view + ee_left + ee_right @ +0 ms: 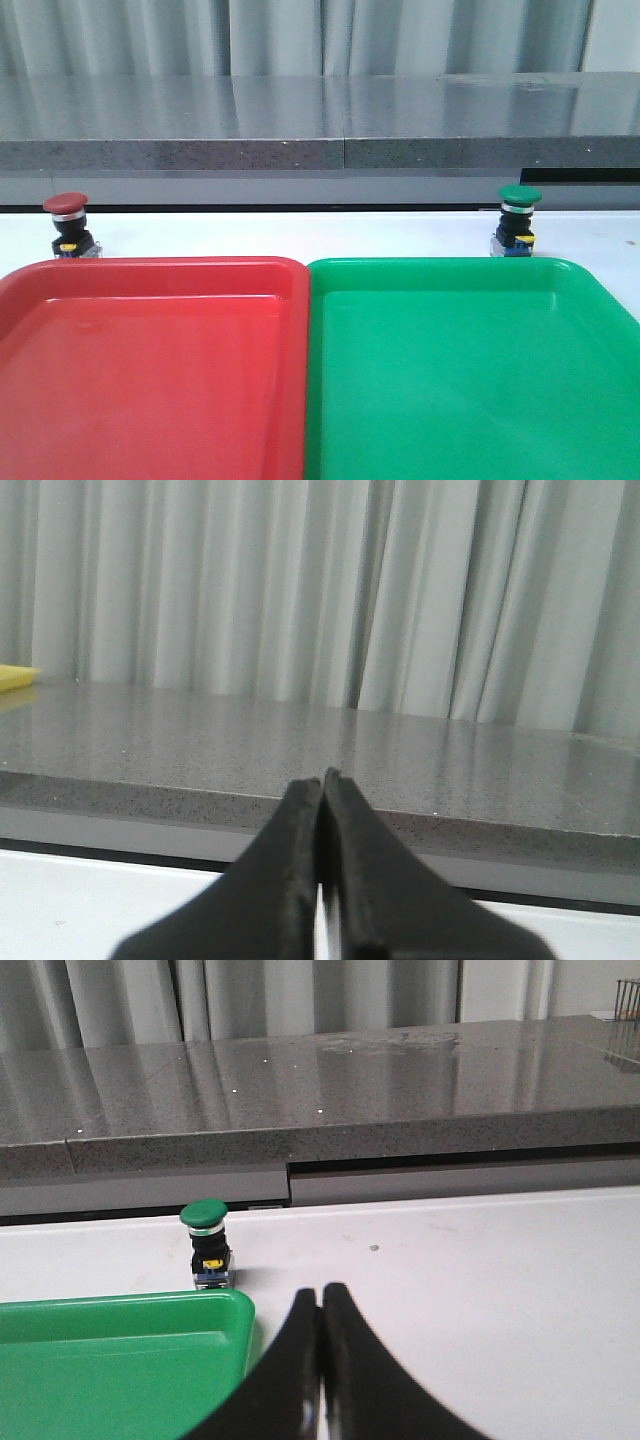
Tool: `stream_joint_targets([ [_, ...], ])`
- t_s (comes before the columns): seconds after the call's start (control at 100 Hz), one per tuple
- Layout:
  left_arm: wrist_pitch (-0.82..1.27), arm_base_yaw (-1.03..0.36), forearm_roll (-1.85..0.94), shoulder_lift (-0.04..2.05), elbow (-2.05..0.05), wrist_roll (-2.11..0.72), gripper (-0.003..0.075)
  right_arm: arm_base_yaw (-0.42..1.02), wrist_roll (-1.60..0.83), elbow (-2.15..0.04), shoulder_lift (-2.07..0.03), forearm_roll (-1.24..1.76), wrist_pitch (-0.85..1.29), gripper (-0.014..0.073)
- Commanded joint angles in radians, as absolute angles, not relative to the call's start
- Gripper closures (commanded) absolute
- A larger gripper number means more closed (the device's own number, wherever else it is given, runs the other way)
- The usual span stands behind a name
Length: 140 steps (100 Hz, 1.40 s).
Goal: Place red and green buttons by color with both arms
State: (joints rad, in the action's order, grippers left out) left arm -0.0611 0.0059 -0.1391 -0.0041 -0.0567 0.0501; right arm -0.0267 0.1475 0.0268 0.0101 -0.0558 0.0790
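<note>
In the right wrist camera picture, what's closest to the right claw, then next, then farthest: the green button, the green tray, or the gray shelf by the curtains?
1. Green tray, right beside the right gripper.
2. Green button, standing on the white table just past the tray's corner.
3. Gray shelf, far back below the curtains.

The red tray [150, 370] and green tray [470, 370] ran off the front view's bottom edge (the red also off its left, the green off its right). The red button's [68, 225] foot was hidden behind the red tray's far rim. Neither arm appeared there.
</note>
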Motion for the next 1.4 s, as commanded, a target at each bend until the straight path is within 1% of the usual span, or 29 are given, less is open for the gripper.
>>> stream_joint_targets([
  [0.0, -0.021, 0.009, -0.153, 0.030, -0.168, 0.050, 0.0741, -0.034, 0.140, 0.008, 0.033, -0.068, -0.008, 0.0657],
  [0.09, 0.101, 0.009, -0.145, 0.100, -0.269, 0.050, 0.0741, -0.034, 0.140, 0.008, 0.033, -0.068, -0.008, 0.0657],
  [0.32, 0.284, 0.003, -0.057, 0.334, -0.491, 0.048, 0.0740, -0.034, 0.140, 0.008, 0.033, -0.068, -0.008, 0.0657],
  [0.41, 0.357, 0.003, -0.044, 0.433, -0.557, 0.039, 0.0717, -0.034, 0.140, 0.008, 0.033, -0.068, -0.008, 0.0657],
  [0.46, 0.374, 0.003, -0.048, 0.485, -0.593, 0.037, 0.0668, -0.034, 0.140, 0.008, 0.033, -0.068, -0.008, 0.0657],
  [0.53, 0.380, 0.003, -0.051, 0.557, -0.623, 0.027, 0.0554, -0.034, 0.140, 0.008, 0.033, -0.068, -0.008, 0.0657],
  [0.57, 0.380, 0.003, -0.053, 0.590, -0.641, 0.026, 0.0464, -0.034, 0.140, 0.008, 0.033, -0.068, -0.008, 0.0657],
  [0.58, 0.380, 0.003, -0.053, 0.596, -0.644, 0.026, 0.0432, -0.034, 0.140, 0.008, 0.033, -0.068, -0.008, 0.0657],
  [0.6, 0.380, 0.003, -0.055, 0.615, -0.653, 0.026, 0.0399, -0.034, 0.140, 0.008, 0.033, -0.068, -0.008, 0.0657],
  [0.65, 0.380, 0.003, -0.055, 0.658, -0.671, 0.026, 0.0272, -0.034, 0.140, 0.008, 0.033, -0.068, -0.008, 0.0657],
  [0.7, 0.376, 0.003, -0.060, 0.698, -0.689, 0.026, 0.0183, -0.034, 0.140, 0.008, 0.033, -0.068, -0.008, 0.0657],
  [0.72, 0.373, 0.003, -0.068, 0.721, -0.696, 0.026, 0.0156, -0.034, 0.140, 0.008, 0.033, -0.068, -0.008, 0.0657],
  [0.77, 0.370, 0.001, -0.090, 0.756, -0.713, 0.026, 0.0121, -0.034, 0.140, 0.008, 0.033, -0.068, -0.008, 0.0657],
  [0.89, 0.395, -0.012, -0.147, 0.847, -0.765, 0.026, 0.0123, -0.034, 0.140, 0.008, 0.033, -0.068, -0.008, 0.0657],
  [0.97, 0.434, -0.050, -0.156, 0.909, -0.804, 0.026, 0.0123, -0.034, 0.140, 0.008, 0.033, -0.068, -0.008, 0.0657],
  [1.13, 0.436, -0.116, -0.156, 1.028, -0.870, 0.026, 0.0123, -0.034, 0.140, 0.008, 0.033, -0.068, -0.008, 0.0657],
  [1.39, 0.432, -0.126, -0.193, 1.243, -1.022, 0.026, 0.0123, -0.034, 0.140, 0.008, 0.033, -0.068, -0.008, 0.0657],
])
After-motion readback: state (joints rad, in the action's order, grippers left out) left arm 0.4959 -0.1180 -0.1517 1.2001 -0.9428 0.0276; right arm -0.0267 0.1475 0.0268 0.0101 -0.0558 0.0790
